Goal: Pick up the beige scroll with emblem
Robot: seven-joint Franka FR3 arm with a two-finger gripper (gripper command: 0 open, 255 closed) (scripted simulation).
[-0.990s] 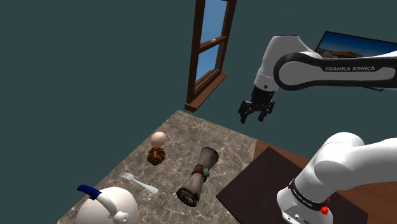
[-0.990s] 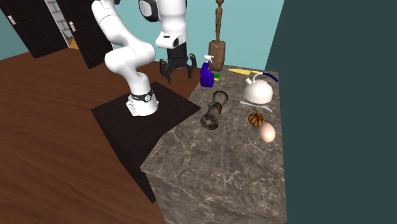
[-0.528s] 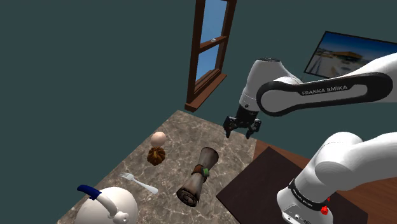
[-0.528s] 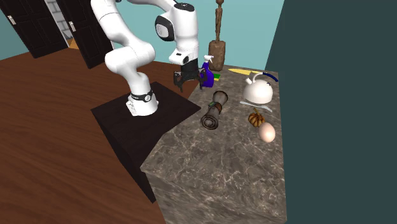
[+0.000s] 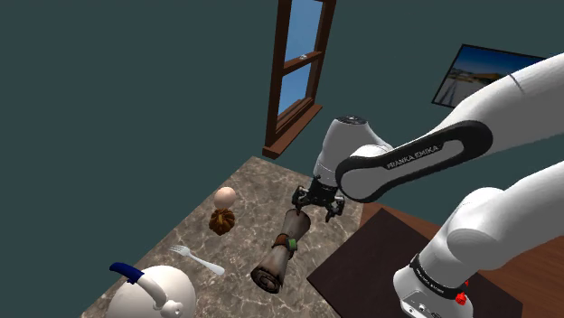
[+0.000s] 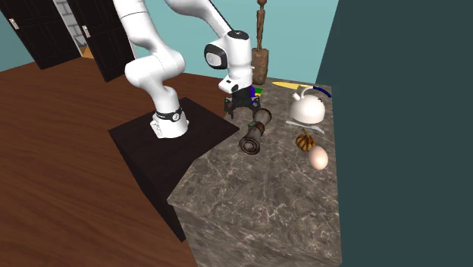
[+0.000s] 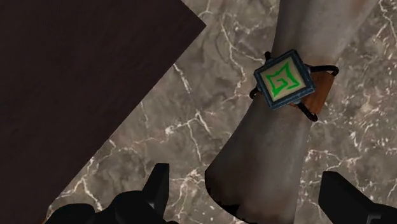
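Rolled grey-beige scroll point(image 5: 278, 247) point(image 6: 255, 130) point(image 7: 270, 149), flat on its side near the stand-side edge of the countertop point(image 5: 262, 183) point(image 6: 250, 199), one end flared wider than the other. Around its middle a brown strap, fastened with a square emblem point(image 7: 284, 79): dark frame, cream face, green angular sign. To the left of the scroll in the shoulder view, well apart from it: an egg point(image 5: 225, 195) point(image 6: 318, 158), just beside that a small brown ribbed object point(image 5: 221, 220) point(image 6: 305, 141), then a pale fork point(image 5: 197, 260) and a white kettle point(image 5: 164, 291) point(image 6: 308, 108) with a blue handle.

Dark marbled stone with pale veins for the countertop, butted against the dark box stand point(image 5: 375, 264) point(image 6: 170, 140). Reddish wooden floor point(image 6: 61, 174), dark teal walls, a wood-framed window point(image 5: 296, 72), a framed picture point(image 5: 479, 75), dark cabinets point(image 6: 45, 30), a carved wooden figure point(image 6: 260, 49).

Black gripper point(image 5: 316, 205) point(image 6: 241, 107) point(image 7: 248, 191) just above the scroll's narrower end, pointing down. Fingers point(image 7: 158, 186) spread wide, one on each side of the roll, a gap of bare stone on both sides; released, clasping nothing, touching nothing
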